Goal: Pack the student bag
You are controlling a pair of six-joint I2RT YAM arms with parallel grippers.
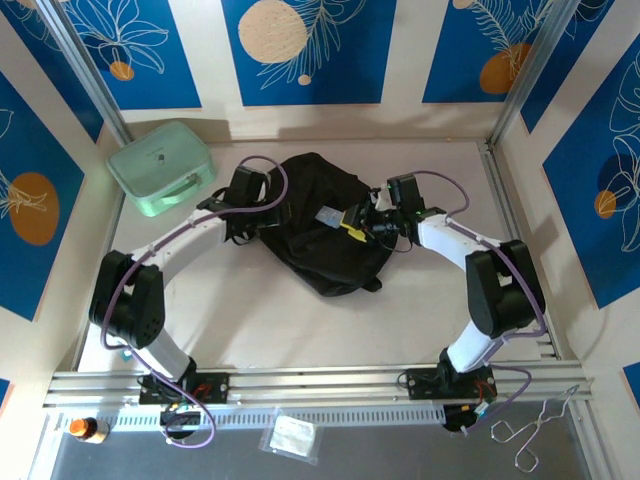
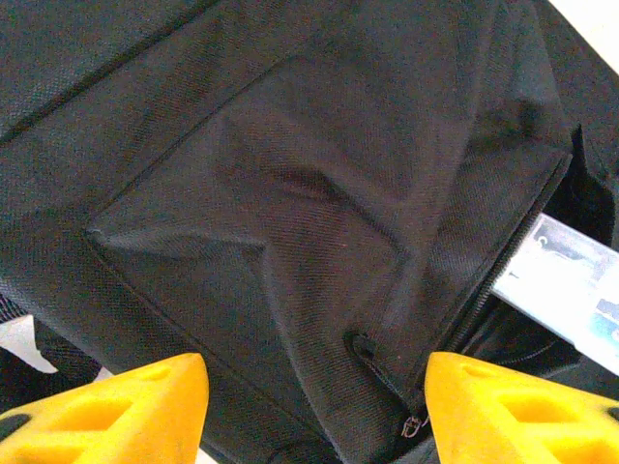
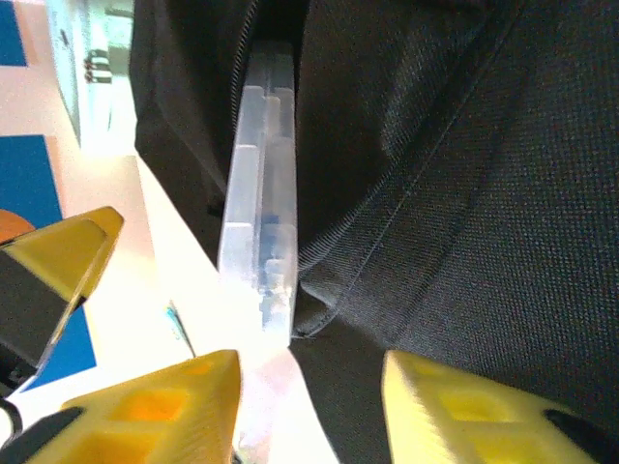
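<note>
The student bag (image 1: 322, 235), a black soft backpack, lies in the middle of the table. A clear plastic case (image 1: 328, 216) pokes out of its open zip. My left gripper (image 1: 268, 203) rests at the bag's left side. Its yellow fingers (image 2: 135, 411) stand open over the black fabric (image 2: 319, 193), with a zip pull (image 2: 414, 423) by the right finger and the clear case (image 2: 571, 290) at the right edge. My right gripper (image 1: 352, 228) is at the bag's right side. It is open (image 3: 309, 406), just short of the end of the clear case (image 3: 259, 222), which sits edge-on in the bag's opening.
A mint-green hard case (image 1: 160, 167) stands at the back left, close to the wall. A metal rail (image 1: 320, 382) runs along the front edge. In front of it lie a small plastic packet (image 1: 293, 436), an orange-capped bottle (image 1: 85, 430) and a metal wire tool (image 1: 530, 438).
</note>
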